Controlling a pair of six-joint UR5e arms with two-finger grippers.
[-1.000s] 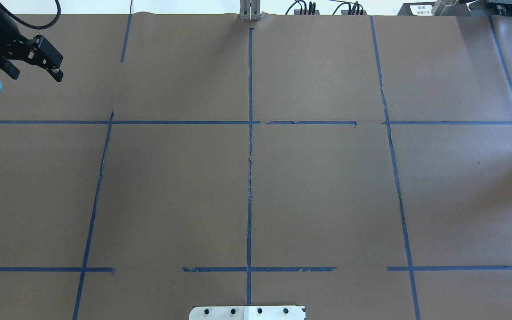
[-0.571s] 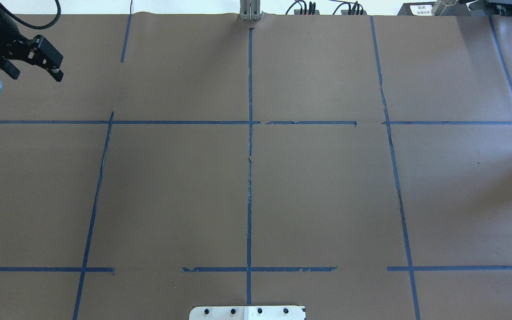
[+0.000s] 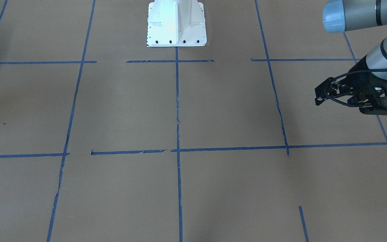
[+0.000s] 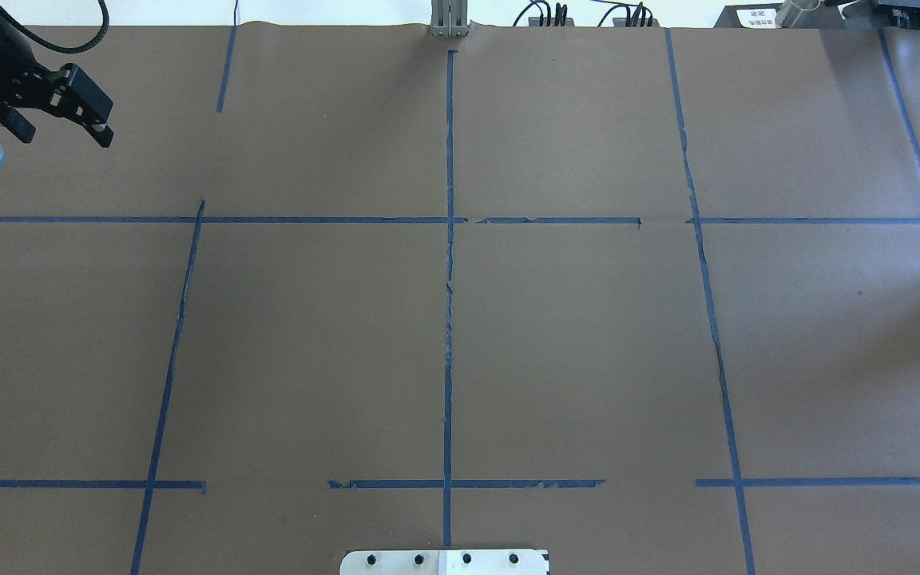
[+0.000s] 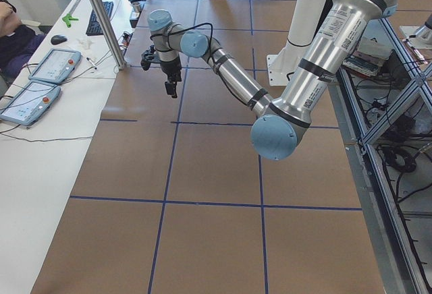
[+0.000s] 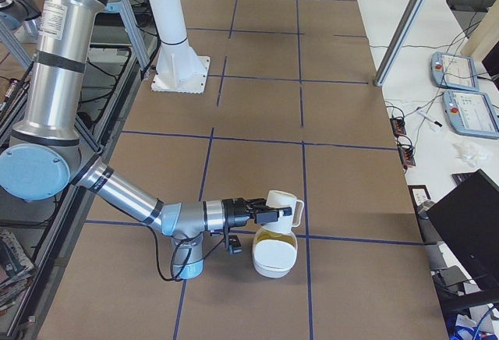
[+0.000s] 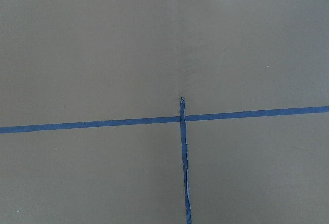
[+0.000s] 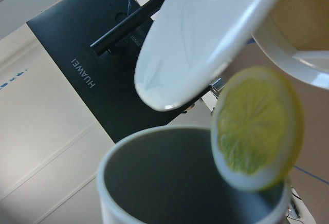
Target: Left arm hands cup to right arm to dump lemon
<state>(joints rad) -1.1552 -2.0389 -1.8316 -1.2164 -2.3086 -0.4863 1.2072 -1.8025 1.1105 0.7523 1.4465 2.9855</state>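
Where the cup (image 6: 282, 204) sits: lower centre of the right-side view, at the tip of the right gripper (image 6: 269, 214), just above a white bowl (image 6: 274, 262) with a yellowish inside.
Right gripper: fingers clamp the cup and hold it up.
Lemon (image 8: 257, 129): a yellow slice at the cup's rim, centre right of the right wrist view.
Left gripper (image 4: 66, 134): upper left of the overhead view, fingers apart and empty, above the brown table (image 4: 588, 335).

Table (image 4: 588, 359) covered w/ brown paper, blue tape grid (image 4: 449, 319). White side bench (image 5: 40, 145) alongside w/ two teach pendants (image 5: 55, 65) & aluminium post (image 5: 106, 31). Black HUAWEI monitor (image 8: 77, 44) nearby.
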